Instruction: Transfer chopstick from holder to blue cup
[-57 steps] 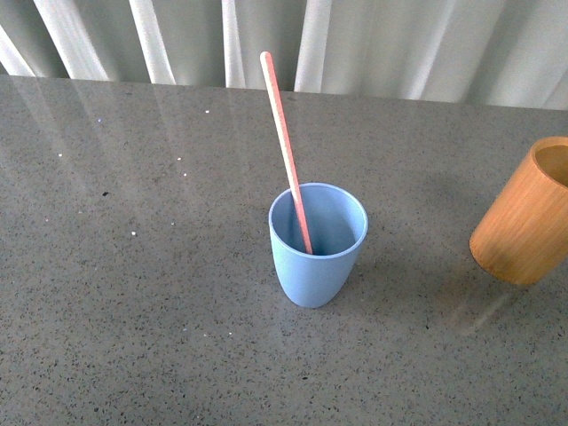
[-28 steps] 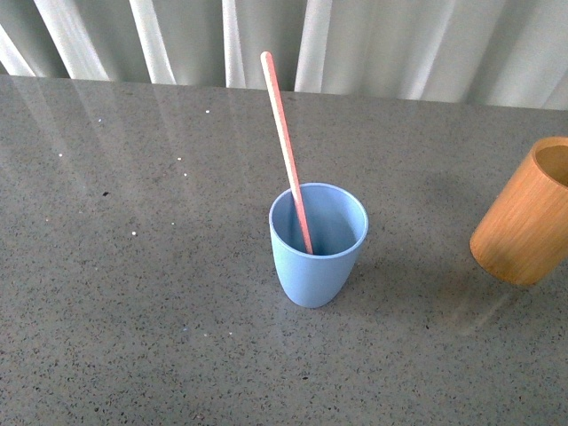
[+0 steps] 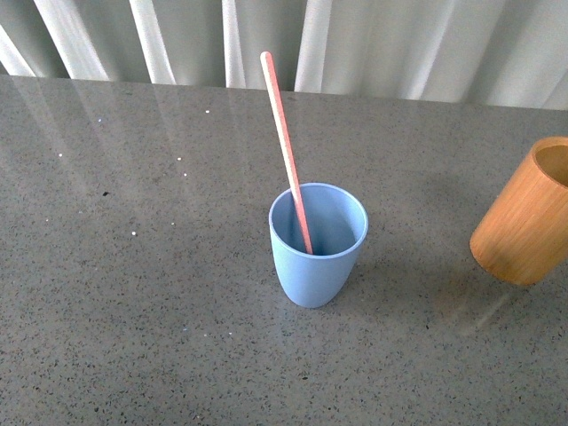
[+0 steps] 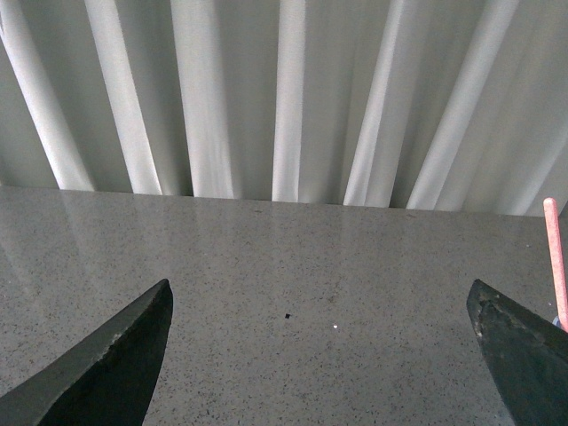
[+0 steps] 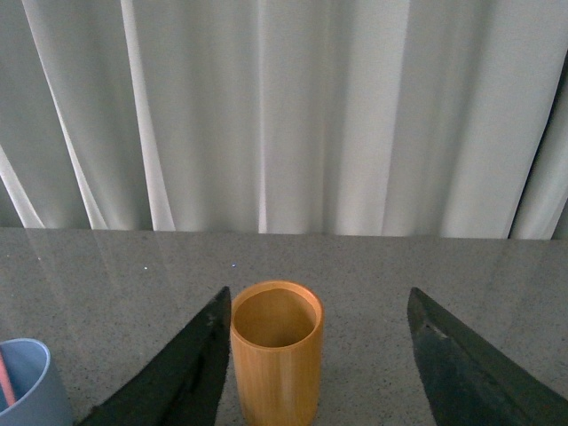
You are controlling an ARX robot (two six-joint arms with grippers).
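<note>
left claw (image 4: 319, 351) and right claw (image 5: 315, 373) spread wide, empty, chopstick (image 3: 286, 151) leaning in blue cup (image 3: 317, 257), holder (image 5: 276, 364) empty

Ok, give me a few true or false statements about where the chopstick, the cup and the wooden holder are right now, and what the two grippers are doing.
1. The pinkish-red chopstick stands inside the light-blue plastic cup. True.
2. The chopstick stands perfectly upright. False: in the front view it leans, with its top tilted toward the left and the curtain.
3. The orange-tan wooden cylinder holder is empty. True, as far as the right wrist view shows into it.
4. The right gripper is shut on the holder. False: its fingers are spread open and hold nothing.
5. The left gripper holds the chopstick. False: it is open and holds nothing.
</note>
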